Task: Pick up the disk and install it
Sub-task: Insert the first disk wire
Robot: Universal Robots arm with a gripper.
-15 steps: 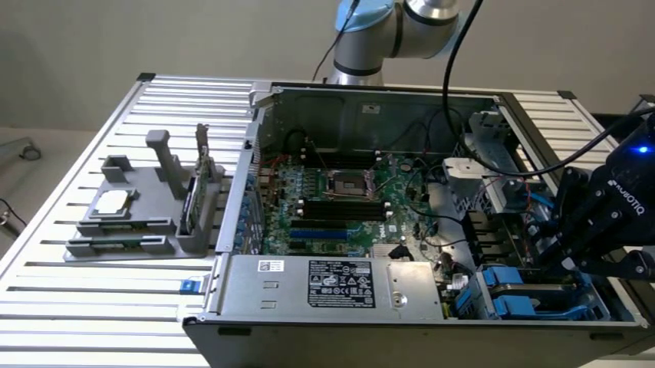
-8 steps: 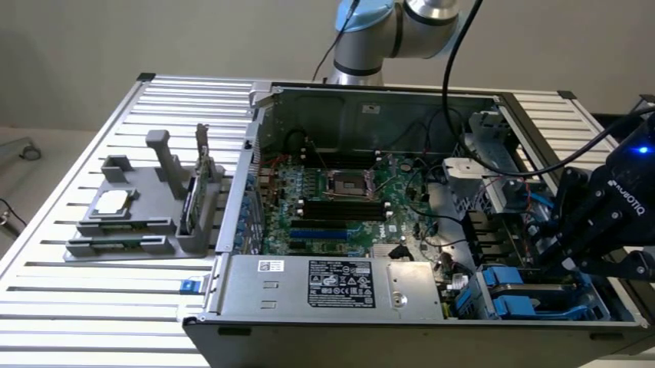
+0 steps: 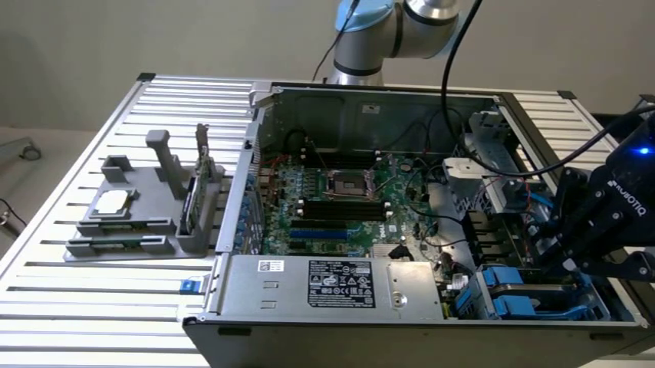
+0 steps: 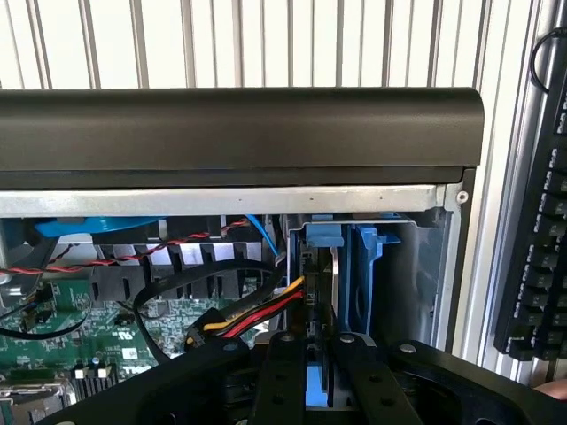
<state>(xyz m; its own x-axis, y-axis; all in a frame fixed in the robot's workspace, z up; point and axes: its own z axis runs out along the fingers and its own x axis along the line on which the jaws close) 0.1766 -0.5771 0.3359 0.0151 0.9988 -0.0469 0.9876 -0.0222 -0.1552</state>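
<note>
The disk (image 4: 324, 266) stands on edge in the drive bay at the corner of the open computer case (image 3: 358, 92), its blue carrier showing at its far end. My gripper (image 4: 321, 354) reaches down into that bay, and its black fingers (image 4: 288, 372) are shut on the disk's thin edge. In the exterior view the black gripper (image 3: 588, 230) hangs over the bay at the case's right side, just above the blue caddies (image 3: 517, 287). Red and yellow power cables (image 4: 266, 310) run up to the disk's side.
The motherboard (image 3: 338, 207) and the grey power supply (image 3: 338, 284) fill the case. A grey fixture (image 3: 138, 218) with a small chip stands on the slatted table (image 3: 92, 307) at the exterior view's left. A black keyboard (image 4: 540, 257) lies beside the case.
</note>
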